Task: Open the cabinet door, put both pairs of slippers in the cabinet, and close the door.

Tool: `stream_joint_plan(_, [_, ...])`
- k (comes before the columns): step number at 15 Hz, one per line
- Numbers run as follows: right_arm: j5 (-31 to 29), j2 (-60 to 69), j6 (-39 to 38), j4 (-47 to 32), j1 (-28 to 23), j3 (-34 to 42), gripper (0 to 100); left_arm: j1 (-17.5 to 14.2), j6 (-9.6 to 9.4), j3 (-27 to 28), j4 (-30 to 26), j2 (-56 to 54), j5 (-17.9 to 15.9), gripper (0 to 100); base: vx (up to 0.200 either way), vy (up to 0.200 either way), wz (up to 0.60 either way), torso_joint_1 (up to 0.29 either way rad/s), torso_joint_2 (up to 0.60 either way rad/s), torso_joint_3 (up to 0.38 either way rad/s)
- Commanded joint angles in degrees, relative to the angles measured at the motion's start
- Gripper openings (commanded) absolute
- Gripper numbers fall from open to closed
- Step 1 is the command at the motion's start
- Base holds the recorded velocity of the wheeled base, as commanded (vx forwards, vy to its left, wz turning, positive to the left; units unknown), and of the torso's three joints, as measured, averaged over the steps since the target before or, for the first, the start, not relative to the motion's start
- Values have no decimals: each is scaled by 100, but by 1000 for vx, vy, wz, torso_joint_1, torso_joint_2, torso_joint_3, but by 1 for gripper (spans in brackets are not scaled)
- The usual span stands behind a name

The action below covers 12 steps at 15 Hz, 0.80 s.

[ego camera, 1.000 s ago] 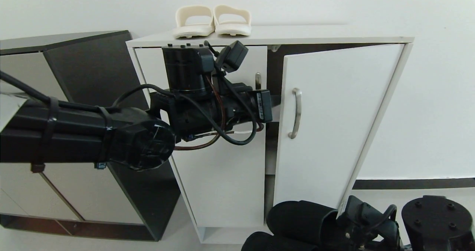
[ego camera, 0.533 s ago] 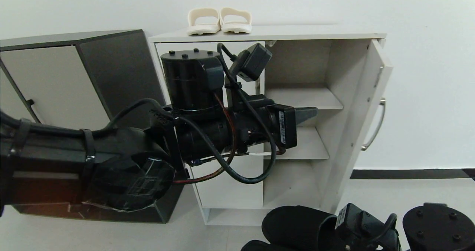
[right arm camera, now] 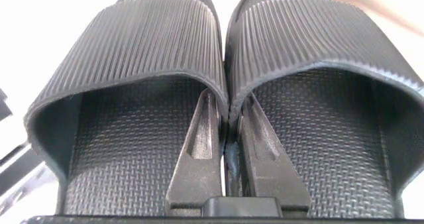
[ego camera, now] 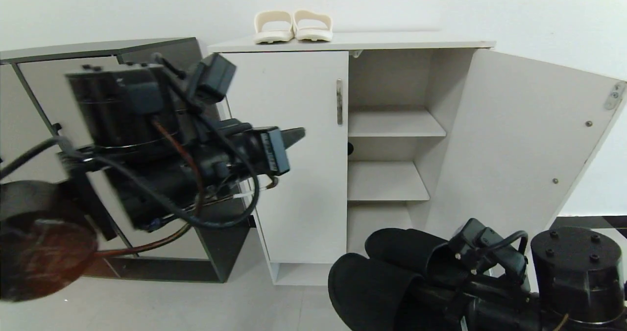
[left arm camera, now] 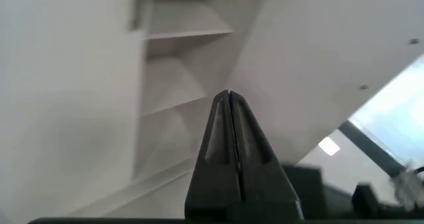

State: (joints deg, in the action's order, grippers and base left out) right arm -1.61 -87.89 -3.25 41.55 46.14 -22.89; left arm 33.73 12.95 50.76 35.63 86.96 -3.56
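Your right tool is clamping the black ribbed rubber slippers by their touching inner walls, holding both as one before the open white wooden cabinet. Your left tool is hanging clenched and empty, clear of the shelves; the cream foam slippers are sitting on the cabinet's top.

1. The right door, only ajar a second ago, now stands swung wide open, with its inner face showing and the shelves bared.
2. The left hand, earlier at that door's edge, has drawn back to the robot's left and now hangs before the shut left door.
3. The black slippers in the right hand now show higher against the cabinet's foot, though the head view itself has shifted.
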Motion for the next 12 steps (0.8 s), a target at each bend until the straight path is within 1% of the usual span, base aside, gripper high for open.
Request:
stream_joint_plan(1, [-208,-184,-35,-6,-141,-180,0,-754,-91,-1736,-672,-2455,1085,0,0,0,0,0,0,0])
stream_joint_plan(2, [-375,-298,-184,3,-141,-251,0,-1053,-187,-2097,-1199,-3238,1551,0,0,0,0,0,0,0])
stream_joint_plan(3, [-454,-386,-334,3,-141,-321,0,-1343,-240,-2343,-1814,-4108,1894,0,0,0,0,0,0,0])
stream_joint_plan(4, [-472,-422,-422,3,-158,-382,0,-1615,-275,-2492,-2605,-5083,2105,0,0,0,0,0,0,0])
stream_joint_plan(5, [-472,-430,-430,3,-220,-426,0,-1923,-425,-2562,-3528,-6024,2210,0,0,0,0,0,0,0])
stream_joint_plan(6, [-472,-422,-430,3,-255,-435,0,-2336,-548,-2633,-4328,-6744,2202,0,0,0,0,0,0,0])
stream_joint_plan(7, [-472,-422,-430,3,-264,-435,0,-2705,-750,-2782,-4970,-7412,2202,0,0,0,0,0,0,0])
stream_joint_plan(8, [-472,-413,-430,3,-272,-426,0,-2969,-890,-3002,-5189,-7878,2210,0,0,0,0,0,0,0])
stream_joint_plan(9, [-472,-413,-430,3,-272,-426,0,-3303,-934,-3283,-5189,-8168,2202,0,0,0,0,0,0,0])
stream_joint_plan(10, [-472,-404,-430,3,-264,-418,0,-3549,-987,-3485,-5189,-8362,2193,0,0,0,0,0,0,0])
stream_joint_plan(11, [-472,-386,-430,3,-264,-409,0,-3558,-987,-3872,-5031,-8397,2228,0,0,0,0,0,0,0])
stream_joint_plan(12, [-472,-369,-430,3,-264,-409,0,-3523,-1022,-4232,-4723,-8449,2202,0,0,0,0,0,0,0])
